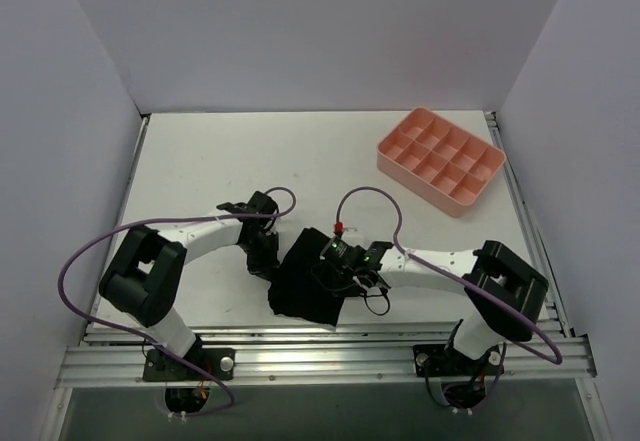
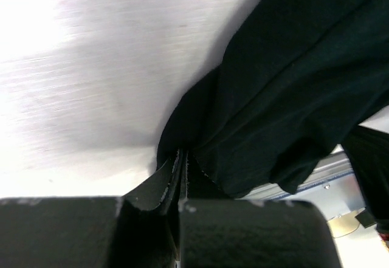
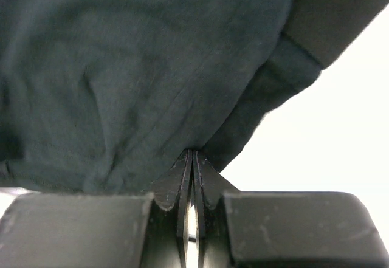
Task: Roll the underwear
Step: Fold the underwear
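Where both jaws pinch it, the underwear [image 1: 305, 286] puckers.

Both arms bend inward, left claw [image 2: 182, 157] and right claw [image 3: 192, 154] pinched tight.

I count one piece of black underwear [image 1: 305, 296], one pink tray [image 1: 425, 187], one table [image 1: 250, 151] and two arms, with one left gripper [image 1: 268, 267] and one right gripper [image 1: 325, 269].
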Tool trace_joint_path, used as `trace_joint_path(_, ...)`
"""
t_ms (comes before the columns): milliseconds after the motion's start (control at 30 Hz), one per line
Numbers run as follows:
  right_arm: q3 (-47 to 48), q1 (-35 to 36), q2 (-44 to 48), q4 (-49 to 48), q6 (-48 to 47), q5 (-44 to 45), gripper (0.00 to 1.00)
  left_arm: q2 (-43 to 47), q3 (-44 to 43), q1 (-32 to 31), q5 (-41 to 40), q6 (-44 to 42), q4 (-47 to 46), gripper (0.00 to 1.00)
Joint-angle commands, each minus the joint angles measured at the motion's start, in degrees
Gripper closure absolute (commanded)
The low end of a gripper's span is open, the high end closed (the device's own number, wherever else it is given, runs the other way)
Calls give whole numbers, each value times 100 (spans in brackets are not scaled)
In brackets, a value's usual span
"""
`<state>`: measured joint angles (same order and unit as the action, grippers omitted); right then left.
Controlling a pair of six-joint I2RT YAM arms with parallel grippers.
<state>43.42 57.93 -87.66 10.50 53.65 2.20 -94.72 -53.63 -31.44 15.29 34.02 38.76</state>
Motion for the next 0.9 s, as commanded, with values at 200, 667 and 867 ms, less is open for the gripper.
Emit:
trace_joint_path(200, 1246, -870, -1358, 66, -1916, 299, 100, 375, 72, 314, -465, 342, 87, 98)
trace_joint_path(667, 2083, -644, -928, 585, -1603, -386, 76, 401, 63, 358, -483, 571, 9, 98)
trace_joint_path(867, 2048, -362, -1183, 453, -1428, -361, 72, 357, 19, 358, -474, 535, 26, 98)
